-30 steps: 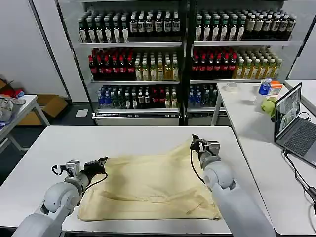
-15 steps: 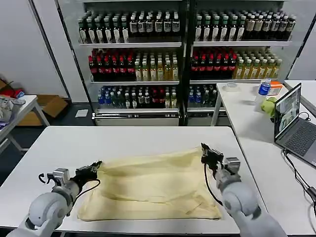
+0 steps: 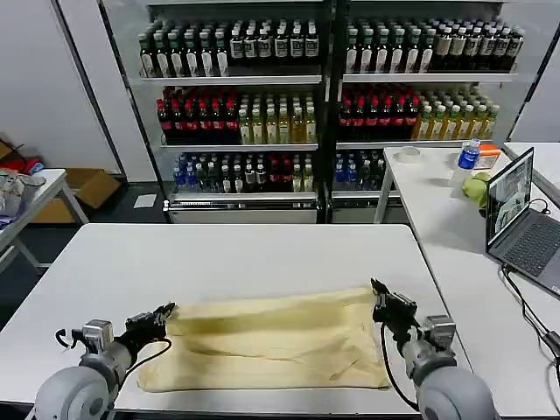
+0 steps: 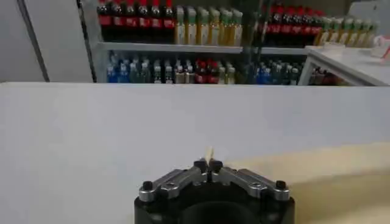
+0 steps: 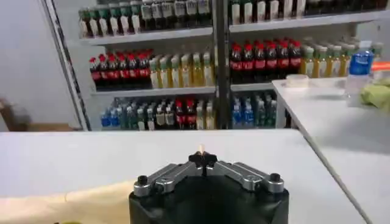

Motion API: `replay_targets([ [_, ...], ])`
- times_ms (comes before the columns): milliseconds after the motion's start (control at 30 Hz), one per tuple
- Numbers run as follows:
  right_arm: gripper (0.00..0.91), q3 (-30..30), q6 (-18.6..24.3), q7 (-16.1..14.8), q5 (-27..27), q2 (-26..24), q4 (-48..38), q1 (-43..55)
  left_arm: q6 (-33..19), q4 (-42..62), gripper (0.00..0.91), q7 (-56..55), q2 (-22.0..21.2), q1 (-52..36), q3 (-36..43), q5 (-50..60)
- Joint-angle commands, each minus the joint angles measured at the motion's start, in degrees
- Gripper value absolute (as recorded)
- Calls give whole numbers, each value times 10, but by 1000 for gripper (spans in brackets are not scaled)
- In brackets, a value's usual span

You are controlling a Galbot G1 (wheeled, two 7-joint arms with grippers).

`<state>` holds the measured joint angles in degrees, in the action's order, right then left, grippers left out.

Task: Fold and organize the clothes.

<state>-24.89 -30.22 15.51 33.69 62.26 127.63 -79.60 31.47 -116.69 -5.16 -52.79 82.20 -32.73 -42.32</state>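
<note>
The clothes are one pale yellow T-shirt (image 3: pixel 271 337) lying folded over on the white table (image 3: pixel 219 254), near its front edge. My left gripper (image 3: pixel 164 311) is shut on the shirt's far left corner. My right gripper (image 3: pixel 378 292) is shut on the far right corner. In the left wrist view the jaws (image 4: pixel 208 164) pinch a sliver of cream fabric, and the shirt (image 4: pixel 317 170) spreads off to one side. In the right wrist view the gripper (image 5: pixel 202 159) holds a small tip of fabric, with the shirt (image 5: pixel 61 207) low at the edge.
A second white table (image 3: pixel 455 236) stands at the right with a laptop (image 3: pixel 521 219), a bottle (image 3: pixel 469 159) and a green object (image 3: pixel 477 188). Drink shelves (image 3: pixel 324 96) fill the back wall. Another table (image 3: pixel 26 197) stands at the far left.
Both grippers have drawn the shirt's far edge toward the table's front, so the raised fabric now lies flatter over the near half.
</note>
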Motion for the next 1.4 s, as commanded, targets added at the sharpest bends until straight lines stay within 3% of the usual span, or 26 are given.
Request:
replay_targets([
  [33, 0, -21, -10, 0, -5, 1, 36, -68, 0, -23, 10, 4, -6, 55, -14, 23],
  [433, 0, -20, -28, 3, -36, 25, 52, -128, 2, -7, 10, 15, -7, 67, -16, 51],
  [467, 0, -18, -29, 4, -37, 26, 48, -128, 2, -4, 131, 16, -7, 67, -15, 55],
  [500, 0, -16, -29, 4, -41, 27, 44, -126, 2, -2, 393, 17, -7, 66, -14, 60],
  [533, 605, -12, -29, 3, -49, 28, 41, -124, 3, 4, 907, 17, -8, 65, -11, 68],
  [567, 877, -6, -29, 4, -61, 30, 35, -120, 3, 8, 907, 17, -8, 64, -10, 71],
  [600, 907, -3, -30, 4, -66, 31, 32, -119, 3, 10, 907, 16, -9, 63, -9, 73],
  [800, 907, 24, -22, 7, -118, 44, 19, -113, -10, 10, 907, 5, -19, 63, -11, 75],
  [900, 907, 17, -13, 3, -135, 45, 24, -124, -42, 11, 907, -8, -32, 68, -14, 102],
  [1067, 907, -12, 1, 2, -140, 43, 36, -151, -66, -10, 907, -32, -60, 85, -24, 115],
  [1400, 907, -53, -5, 4, -132, 40, 73, -185, -50, -27, 907, -65, -93, 108, -23, 109],
])
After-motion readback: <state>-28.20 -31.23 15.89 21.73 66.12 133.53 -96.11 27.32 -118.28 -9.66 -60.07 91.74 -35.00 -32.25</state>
